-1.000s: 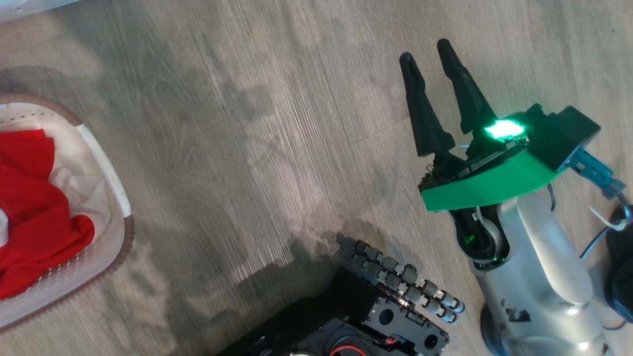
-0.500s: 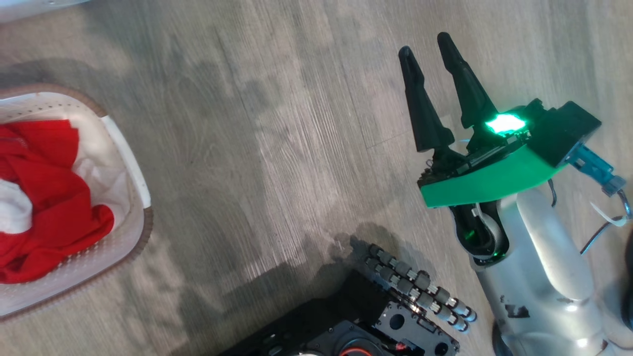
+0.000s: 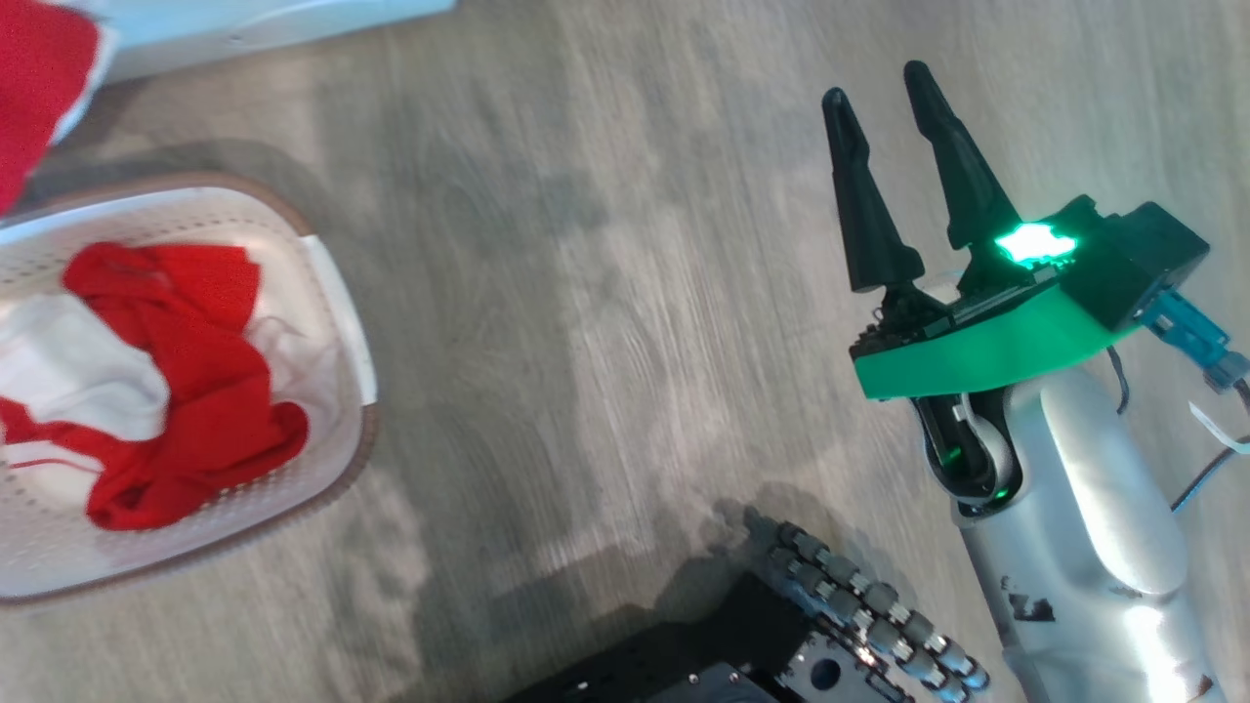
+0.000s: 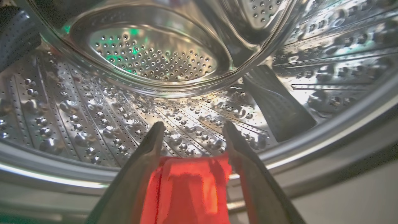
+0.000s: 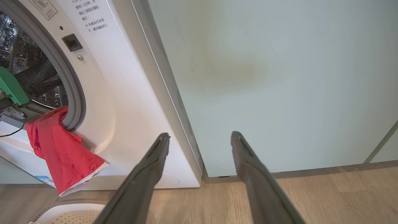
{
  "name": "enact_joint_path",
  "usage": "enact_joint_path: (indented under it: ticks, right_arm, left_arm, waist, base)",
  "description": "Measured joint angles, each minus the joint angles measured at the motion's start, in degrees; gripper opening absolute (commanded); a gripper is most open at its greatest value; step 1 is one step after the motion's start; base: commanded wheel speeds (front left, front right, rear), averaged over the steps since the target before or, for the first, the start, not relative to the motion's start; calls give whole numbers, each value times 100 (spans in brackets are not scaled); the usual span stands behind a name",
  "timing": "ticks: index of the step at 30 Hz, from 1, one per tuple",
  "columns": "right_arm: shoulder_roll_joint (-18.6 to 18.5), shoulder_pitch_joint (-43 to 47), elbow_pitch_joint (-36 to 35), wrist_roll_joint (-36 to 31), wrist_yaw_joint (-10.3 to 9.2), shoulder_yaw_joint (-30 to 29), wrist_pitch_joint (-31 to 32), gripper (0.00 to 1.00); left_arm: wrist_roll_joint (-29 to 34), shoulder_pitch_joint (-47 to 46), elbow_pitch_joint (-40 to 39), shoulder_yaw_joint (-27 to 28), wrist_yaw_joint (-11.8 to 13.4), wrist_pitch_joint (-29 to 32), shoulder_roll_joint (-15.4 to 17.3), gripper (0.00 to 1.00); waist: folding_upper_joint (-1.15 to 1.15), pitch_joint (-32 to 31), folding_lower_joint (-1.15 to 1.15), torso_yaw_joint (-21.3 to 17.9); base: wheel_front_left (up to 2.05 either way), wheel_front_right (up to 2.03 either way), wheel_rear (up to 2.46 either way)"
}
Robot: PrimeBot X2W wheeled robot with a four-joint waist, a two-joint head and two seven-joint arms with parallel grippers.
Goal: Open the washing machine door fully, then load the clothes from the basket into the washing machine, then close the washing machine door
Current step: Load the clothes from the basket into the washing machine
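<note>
From where I stand, the left end effector (image 4: 192, 124) is reaching into the mouth of the washing machine (image 5: 124, 93), pointed down at the steel drum (image 4: 149, 56). A red garment (image 4: 186, 186) fills the gap between its two fingers. The fingers sit fairly far apart, and I cannot tell whether they pinch the cloth or merely straddle it. Much of that garment hangs outside over the grey door seal (image 5: 77, 102) (I'd guess it would slide out if let go here), so it likely needs carrying deeper. The right end effector (image 3: 882, 88) hovers wide and empty above the floor (image 3: 586, 293), well apart from the loading, presumably to leave room. More clothes (image 3: 195, 410), red and white, lie in the basket (image 3: 337, 293) on the floor before the washing machine.
</note>
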Motion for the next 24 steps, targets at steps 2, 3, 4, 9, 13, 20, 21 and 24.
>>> enact_joint_path:
  ticks: [2, 3, 4, 9, 13, 20, 21, 24]
  right_arm:
    - [0, 10, 22, -70, 0, -44, -13, 100]
    - [0, 17, 41, -97, 0, -68, -14, 100]
    - [-1, 26, 65, -129, 0, -98, -14, 100]
    - [-2, 162, 181, -277, 0, -223, -14, 100]
    - [-2, 237, 247, -336, 0, -382, -14, 100]
    - [-4, 252, 385, -490, 0, -634, -11, 100]
    - [-4, 262, 411, -522, 0, -678, -7, 100]
    - [-9, 318, 490, -577, 0, -773, 43, 100]
  left_arm:
    - [-81, 368, -336, 16, 90, -90, -71, 100]
    - [-142, 560, -526, 42, 134, -134, -119, 100]
    - [-199, 766, -744, 76, 196, -171, -168, 100]
    - [-364, 1909, -2026, 180, 500, -381, -322, 100]
    - [-396, 2969, -3128, 197, 880, -467, -394, 100]
    - [-374, 4599, -4515, 216, 1461, -468, -479, 100]
    - [-374, 4776, -4662, 212, 1511, -469, -500, 100]
    - [-333, 5215, -4942, 165, 1684, -468, -571, 100]
  waist:
    - [0, -95, 0, 95]
    - [0, -143, 0, 145]
    - [0, -190, 0, 200]
    - [0, -418, 0, 478]
    - [0, -605, 0, 698]
    - [0, -939, 0, 1001]
    - [0, -988, 0, 1042]
    - [0, -1141, 0, 1159]
  base:
    - [0, 0, 0]
    - [0, 0, 0]
    - [0, 0, 0]
    - [0, 0, 0]
    - [0, 0, 0]
    - [0, 0, 0]
    - [0, 0, 0]
    - [0, 0, 0]
